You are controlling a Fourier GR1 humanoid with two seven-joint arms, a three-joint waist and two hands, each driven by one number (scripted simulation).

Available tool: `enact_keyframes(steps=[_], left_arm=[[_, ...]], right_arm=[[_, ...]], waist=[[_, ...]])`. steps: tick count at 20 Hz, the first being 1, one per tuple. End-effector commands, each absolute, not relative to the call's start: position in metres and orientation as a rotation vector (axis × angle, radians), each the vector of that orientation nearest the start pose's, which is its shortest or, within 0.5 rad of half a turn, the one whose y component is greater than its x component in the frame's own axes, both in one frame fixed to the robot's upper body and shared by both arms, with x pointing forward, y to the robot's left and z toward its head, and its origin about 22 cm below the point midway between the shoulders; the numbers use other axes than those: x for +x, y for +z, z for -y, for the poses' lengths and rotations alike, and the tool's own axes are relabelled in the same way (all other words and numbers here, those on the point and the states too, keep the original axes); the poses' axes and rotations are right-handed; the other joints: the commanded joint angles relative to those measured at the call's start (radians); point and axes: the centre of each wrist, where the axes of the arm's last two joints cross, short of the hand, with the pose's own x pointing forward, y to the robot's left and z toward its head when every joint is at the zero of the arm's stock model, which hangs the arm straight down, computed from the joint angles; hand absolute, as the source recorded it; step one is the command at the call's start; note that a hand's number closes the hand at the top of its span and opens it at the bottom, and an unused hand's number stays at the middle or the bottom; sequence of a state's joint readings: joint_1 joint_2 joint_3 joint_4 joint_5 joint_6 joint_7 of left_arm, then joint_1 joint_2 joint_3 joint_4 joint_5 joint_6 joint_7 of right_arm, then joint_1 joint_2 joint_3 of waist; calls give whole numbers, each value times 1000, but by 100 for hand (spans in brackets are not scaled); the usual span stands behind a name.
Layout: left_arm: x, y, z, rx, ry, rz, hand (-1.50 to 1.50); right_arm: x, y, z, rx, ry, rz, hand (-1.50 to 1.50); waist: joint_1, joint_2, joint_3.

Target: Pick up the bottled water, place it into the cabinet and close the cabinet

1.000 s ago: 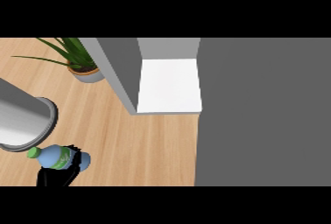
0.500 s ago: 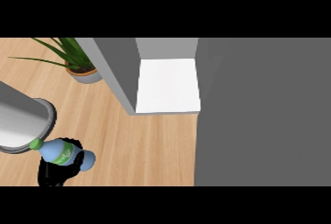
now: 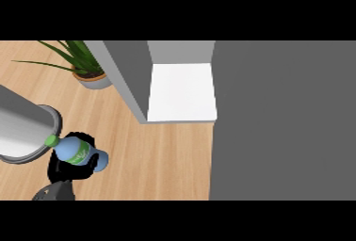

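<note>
The bottled water, light blue with a green cap and green label, lies tilted at the lower left with its cap pointing up-left. My left hand is curled round it from below, and the bottle hides most of the hand. The cabinet stands open at the upper middle, showing its white inner floor and grey side wall. The bottle is to the lower left of that opening and apart from it. A grey cylinder stands at the left edge.
A potted plant stands on the wooden counter just left of the cabinet wall. A wide dark grey panel fills the right side of the view beside the opening.
My left hand has carried the bottle a little up and to the right, nearer the cabinet opening. The left forearm has moved up into view.
</note>
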State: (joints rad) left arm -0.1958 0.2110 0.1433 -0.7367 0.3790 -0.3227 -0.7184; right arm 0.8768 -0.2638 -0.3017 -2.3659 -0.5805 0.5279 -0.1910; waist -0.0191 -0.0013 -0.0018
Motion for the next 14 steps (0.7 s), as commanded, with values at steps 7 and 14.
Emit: enact_keyframes(steps=[7, 14], left_arm=[[270, -84, -273, -261, 165, 1750, 150], [283, -51, -192, -289, 141, 1753, 150]], right_arm=[[30, 155, 314, 206, 120, 1907, -150], [28, 158, 315, 235, 134, 1915, -150]], waist=[[19, -2, 1], [13, -3, 1]])
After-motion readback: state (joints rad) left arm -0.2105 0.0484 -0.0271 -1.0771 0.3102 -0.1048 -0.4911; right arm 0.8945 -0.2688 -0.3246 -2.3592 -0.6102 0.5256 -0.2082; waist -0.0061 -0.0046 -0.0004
